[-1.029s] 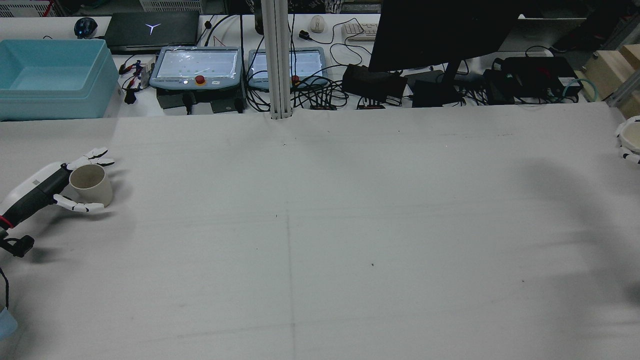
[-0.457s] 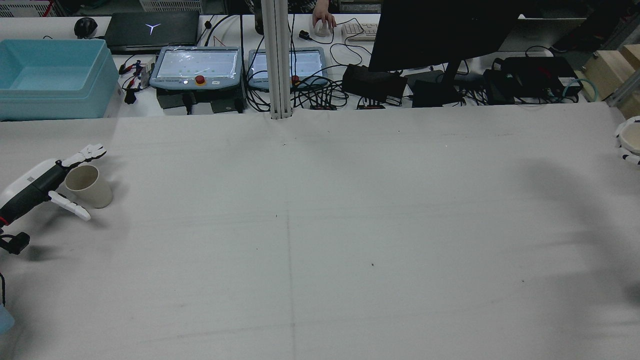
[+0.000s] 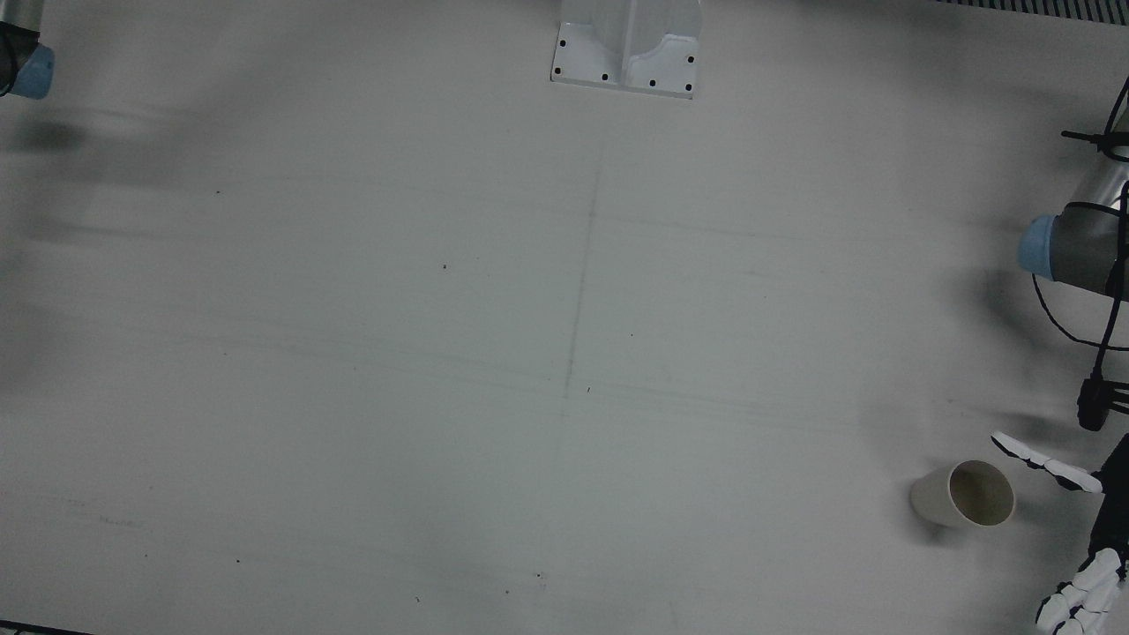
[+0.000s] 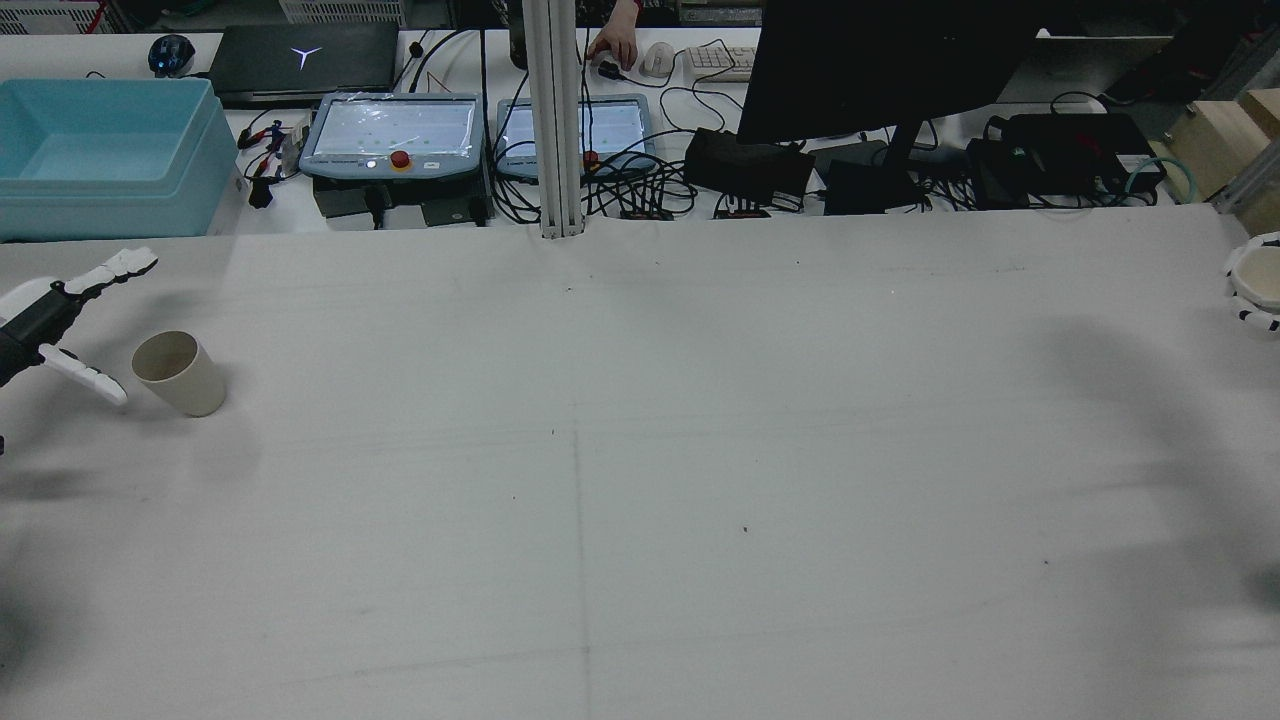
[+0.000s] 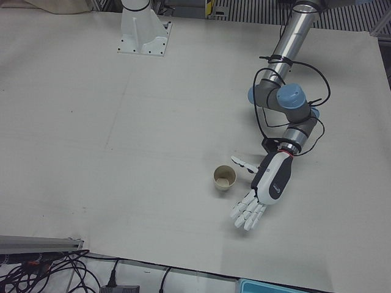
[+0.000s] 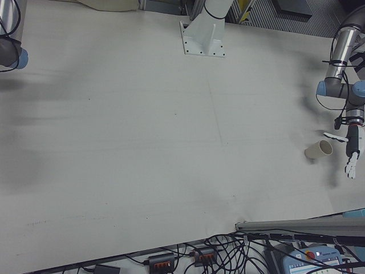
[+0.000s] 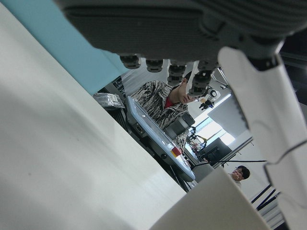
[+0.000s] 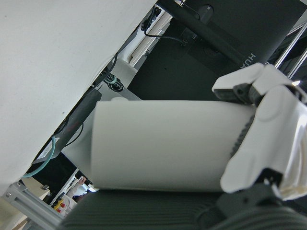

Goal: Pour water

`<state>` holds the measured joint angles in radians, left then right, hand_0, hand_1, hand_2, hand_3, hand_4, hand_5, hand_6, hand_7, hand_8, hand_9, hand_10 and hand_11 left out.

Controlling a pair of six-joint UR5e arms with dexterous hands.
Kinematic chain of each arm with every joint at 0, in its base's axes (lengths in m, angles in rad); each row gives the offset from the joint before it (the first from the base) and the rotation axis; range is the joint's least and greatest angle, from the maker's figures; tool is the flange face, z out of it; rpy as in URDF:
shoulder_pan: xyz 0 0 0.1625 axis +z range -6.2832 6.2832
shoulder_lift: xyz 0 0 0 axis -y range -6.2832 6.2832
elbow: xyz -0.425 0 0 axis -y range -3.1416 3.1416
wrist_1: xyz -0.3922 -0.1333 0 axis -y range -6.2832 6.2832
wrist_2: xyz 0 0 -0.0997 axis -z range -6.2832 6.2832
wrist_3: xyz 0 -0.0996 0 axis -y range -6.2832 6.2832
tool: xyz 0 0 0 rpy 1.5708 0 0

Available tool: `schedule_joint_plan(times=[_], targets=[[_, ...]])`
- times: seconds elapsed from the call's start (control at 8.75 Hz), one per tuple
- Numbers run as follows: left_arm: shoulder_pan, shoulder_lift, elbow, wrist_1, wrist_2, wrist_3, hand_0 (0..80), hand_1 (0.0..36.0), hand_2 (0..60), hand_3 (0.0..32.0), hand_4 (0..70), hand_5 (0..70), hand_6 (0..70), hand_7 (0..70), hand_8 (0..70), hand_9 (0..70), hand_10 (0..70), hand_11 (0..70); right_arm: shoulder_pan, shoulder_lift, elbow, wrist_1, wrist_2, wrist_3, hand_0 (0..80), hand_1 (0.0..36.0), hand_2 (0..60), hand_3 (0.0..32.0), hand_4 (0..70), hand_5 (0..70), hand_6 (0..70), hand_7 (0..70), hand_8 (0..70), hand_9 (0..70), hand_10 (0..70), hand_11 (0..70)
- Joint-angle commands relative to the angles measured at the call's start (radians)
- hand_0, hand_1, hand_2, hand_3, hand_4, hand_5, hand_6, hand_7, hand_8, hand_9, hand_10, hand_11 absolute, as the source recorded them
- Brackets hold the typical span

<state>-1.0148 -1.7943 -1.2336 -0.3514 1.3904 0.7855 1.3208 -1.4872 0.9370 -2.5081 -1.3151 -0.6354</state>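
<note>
We find the beige paper cup (image 4: 180, 373) standing upright on the white-covered worktop (image 4: 640, 480) near its left edge, with the left hand (image 4: 50, 325) just beside it on the outer side, fingers (image 5: 247, 214) spread and clear of it. At the worktop's far right edge, the right hand (image 4: 1252, 297) wraps a second beige cup (image 8: 163, 143). Behind the worktop lie a light-blue plastic bin (image 4: 105, 155), left, and two teach pendants (image 4: 395, 135), centre.

White cloth-covered table (image 4: 640, 450); beige cup (image 4: 180, 373) upright near its left edge.
</note>
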Motion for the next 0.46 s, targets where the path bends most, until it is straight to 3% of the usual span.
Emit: schedule_joint_plan(times=[0.0, 0.11, 0.34], targets=[[-0.209, 0.001, 0.0, -0.008, 0.186, -0.012, 48.4, 5.8, 0.0, 0.0, 22.7, 0.0, 6.7, 9.7, 2.5, 5.4, 1.6, 3.5, -0.05, 0.03, -0.018, 0.002, 0.058, -0.001, 43.1, 15.8, 51.1, 0.0, 2.4, 70.0, 26.4, 54.5, 37.3, 55.2, 40.8, 58.1], [-0.259, 0.001, 0.0, -0.005, 0.241, -0.052, 48.3, 5.3, 0.0, 0.0, 22.8, 0.0, 6.8, 9.9, 2.5, 5.5, 1.6, 3.5, -0.11, 0.048, -0.024, 0.0, 0.124, -0.001, 43.0, 15.6, 50.9, 0.0, 2.5, 70.0, 26.6, 54.7, 37.5, 55.5, 41.0, 58.4], [-0.312, 0.0, -0.009, 0.005, 0.257, -0.129, 47.8, 3.5, 0.0, 0.0, 23.6, 0.0, 7.4, 11.1, 2.9, 6.5, 1.8, 3.7, -0.24, 0.082, -0.026, -0.002, 0.259, -0.004, 41.7, 14.7, 50.4, 0.0, 2.6, 70.0, 26.9, 54.2, 37.9, 55.9, 42.7, 60.7]])
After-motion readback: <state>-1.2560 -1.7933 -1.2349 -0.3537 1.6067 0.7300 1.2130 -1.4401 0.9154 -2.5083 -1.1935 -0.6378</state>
